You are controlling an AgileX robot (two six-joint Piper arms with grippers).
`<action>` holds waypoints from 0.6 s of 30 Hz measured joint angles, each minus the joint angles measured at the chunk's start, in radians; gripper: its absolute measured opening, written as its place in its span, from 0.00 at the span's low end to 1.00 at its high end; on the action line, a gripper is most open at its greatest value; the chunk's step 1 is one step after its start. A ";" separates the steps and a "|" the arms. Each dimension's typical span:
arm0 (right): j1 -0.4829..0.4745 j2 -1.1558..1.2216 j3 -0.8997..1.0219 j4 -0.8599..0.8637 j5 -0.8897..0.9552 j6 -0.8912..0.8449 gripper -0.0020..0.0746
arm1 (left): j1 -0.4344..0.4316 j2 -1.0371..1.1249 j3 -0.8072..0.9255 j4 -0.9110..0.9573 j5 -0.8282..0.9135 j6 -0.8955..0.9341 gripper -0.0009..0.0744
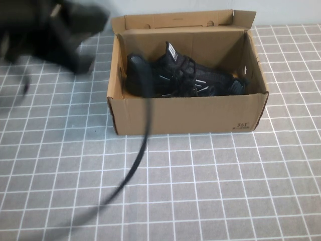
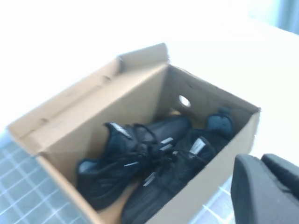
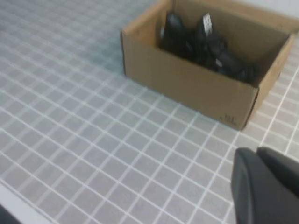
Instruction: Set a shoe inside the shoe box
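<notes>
Grey grid-tiled tabletop [image 1: 210,191] carries the box [image 1: 190,114] with shoes [image 1: 185,75] inside; left pincer [image 1: 55,30] blurred above-left, right pincer [image 3: 266,186] nearby, both shut and empty.

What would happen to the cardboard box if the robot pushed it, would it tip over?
Probably not. The shoe box is low and wide, with black shoes weighing it down, so it would likely slide across the gridded table. Its thin flap might bend. The left gripper is raised beside the box; the right gripper is over the table.
</notes>
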 joint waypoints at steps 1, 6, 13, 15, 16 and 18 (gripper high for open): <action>0.000 -0.036 0.000 0.004 0.001 0.009 0.01 | 0.000 -0.062 0.087 -0.008 -0.065 -0.002 0.01; 0.000 -0.163 0.000 0.004 0.007 0.038 0.01 | 0.000 -0.356 0.473 -0.067 -0.343 -0.004 0.01; 0.000 -0.298 0.165 0.024 -0.103 0.042 0.01 | 0.000 -0.664 0.860 -0.092 -0.571 -0.006 0.01; 0.000 -0.329 0.251 0.046 -0.202 0.042 0.01 | 0.000 -0.725 0.941 -0.095 -0.631 -0.006 0.01; 0.000 -0.342 0.303 0.066 -0.268 0.042 0.01 | 0.000 -0.754 0.982 -0.096 -0.658 -0.006 0.01; 0.000 -0.354 0.420 0.107 -0.400 0.042 0.01 | 0.000 -0.790 1.049 -0.100 -0.707 -0.006 0.01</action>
